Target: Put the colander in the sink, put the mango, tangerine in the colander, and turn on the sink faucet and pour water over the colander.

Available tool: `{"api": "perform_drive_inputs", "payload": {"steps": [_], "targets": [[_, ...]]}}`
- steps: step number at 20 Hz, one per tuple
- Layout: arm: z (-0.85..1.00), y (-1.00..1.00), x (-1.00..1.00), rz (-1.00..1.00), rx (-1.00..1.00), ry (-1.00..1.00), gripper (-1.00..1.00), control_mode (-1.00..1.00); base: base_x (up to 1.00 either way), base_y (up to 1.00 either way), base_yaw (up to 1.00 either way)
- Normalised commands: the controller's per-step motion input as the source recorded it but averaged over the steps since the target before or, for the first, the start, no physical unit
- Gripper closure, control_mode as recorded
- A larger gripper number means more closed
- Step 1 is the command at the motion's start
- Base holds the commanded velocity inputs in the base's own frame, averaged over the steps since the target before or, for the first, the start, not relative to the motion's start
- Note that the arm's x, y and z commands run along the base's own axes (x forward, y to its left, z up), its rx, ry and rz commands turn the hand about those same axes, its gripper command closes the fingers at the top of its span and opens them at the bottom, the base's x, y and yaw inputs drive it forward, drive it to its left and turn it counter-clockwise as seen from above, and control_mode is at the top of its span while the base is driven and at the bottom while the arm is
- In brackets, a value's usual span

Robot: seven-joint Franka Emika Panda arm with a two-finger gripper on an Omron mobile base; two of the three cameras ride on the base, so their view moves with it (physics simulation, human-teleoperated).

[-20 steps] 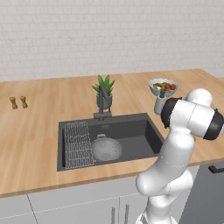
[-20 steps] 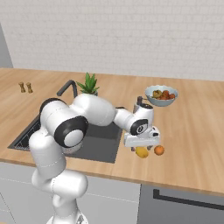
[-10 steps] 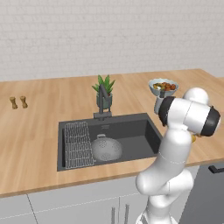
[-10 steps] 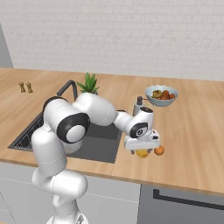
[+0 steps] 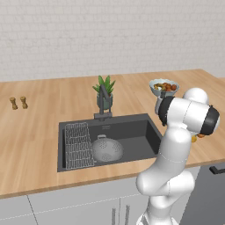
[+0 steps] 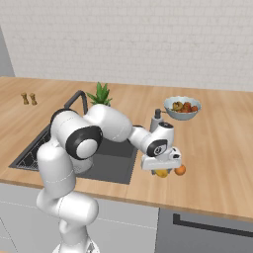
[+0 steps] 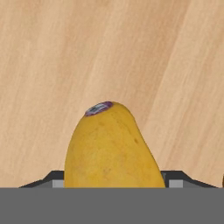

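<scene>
The small yellow oblong mango (image 7: 111, 148) had a smooth skin with a few faint brown specks and a small purple sticker near its tip. It lay on the light wooden counter (image 6: 222, 163), to the right of the dark grey rectangular sink (image 5: 132, 132), close to the near edge of the counter. The two-finger gripper (image 6: 161, 170) was low over the mango, with one finger on each side of it; if the fingers already pressed the fruit I could not tell. The small round orange tangerine (image 6: 180, 170) lay just beside the mango, on its right.

The round grey metal colander (image 5: 107, 150) with small holes sat in the sink, next to the wire grid rack (image 5: 79, 145) at the left. The dark grey faucet (image 5: 103, 102) stood at the far edge of the sink. Between the fruits and the pale footed bowl of mixed fruit (image 6: 182, 107) farther back, a bottle with a dark top stood on the counter.
</scene>
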Motion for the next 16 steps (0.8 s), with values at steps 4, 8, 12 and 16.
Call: {"api": "perform_drive_inputs", "payload": {"steps": [4, 8, 12, 16], "targets": [[0.0, 0.0, 0.0, 0.0, 0.0, 0.0, 1.0, -1.0, 0.0, 0.0, 0.0], [0.01, 0.0, -0.09, 0.0, 0.0, 0.0, 1.0, -1.0, 0.0, 0.0, 0.0], [0.12, 0.12, -0.13, 0.0, 0.0, 0.0, 1.0, -1.0, 0.0, 0.0, 0.0], [0.19, 0.39, -0.15, 0.0, 0.0, 0.0, 1.0, -1.0, 0.0, 0.0, 0.0]]}}
